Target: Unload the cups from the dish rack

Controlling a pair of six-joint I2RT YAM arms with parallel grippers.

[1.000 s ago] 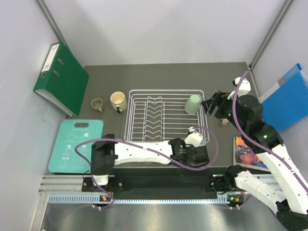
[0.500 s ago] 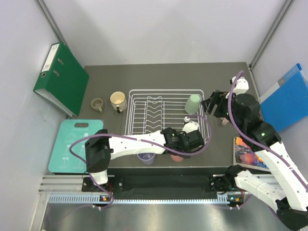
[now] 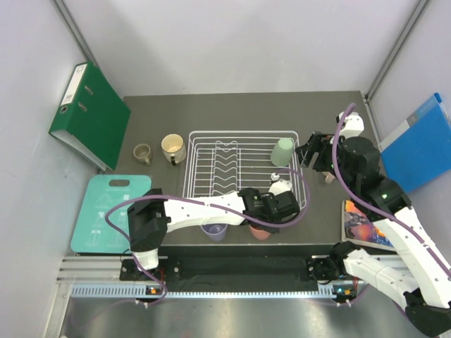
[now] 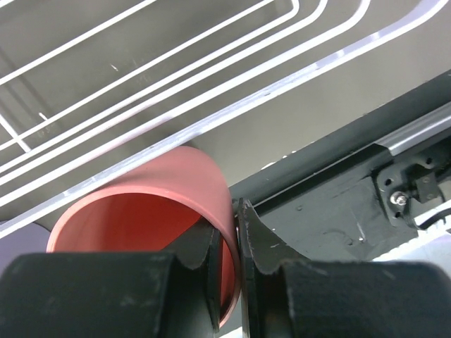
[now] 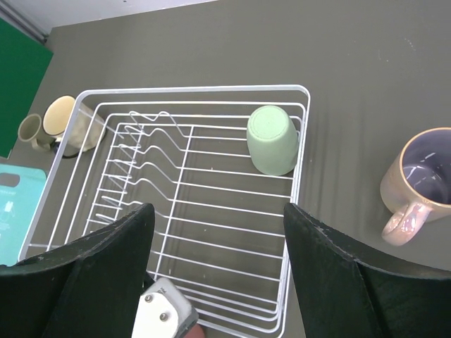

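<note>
Since a second ago the left gripper (image 4: 227, 232) has shifted slightly along the near rim of the white wire dish rack (image 5: 197, 89). It pinches the thin wall of the smooth pink cup (image 4: 169, 183), upright on the matte grey tabletop (image 5: 352, 70) just outside that rim, beside the lavender tumbler (image 3: 213, 230); a mint-green cup (image 5: 273, 139) sits base-up in the rack's far right corner; the right gripper (image 5: 218, 232) hangs spread wide nearby.

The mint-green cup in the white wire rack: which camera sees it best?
The right wrist view: the mint-green cup shows large and unblocked in the white wire dish rack's far right corner. The top external view shows it small. The left wrist view misses it.
</note>
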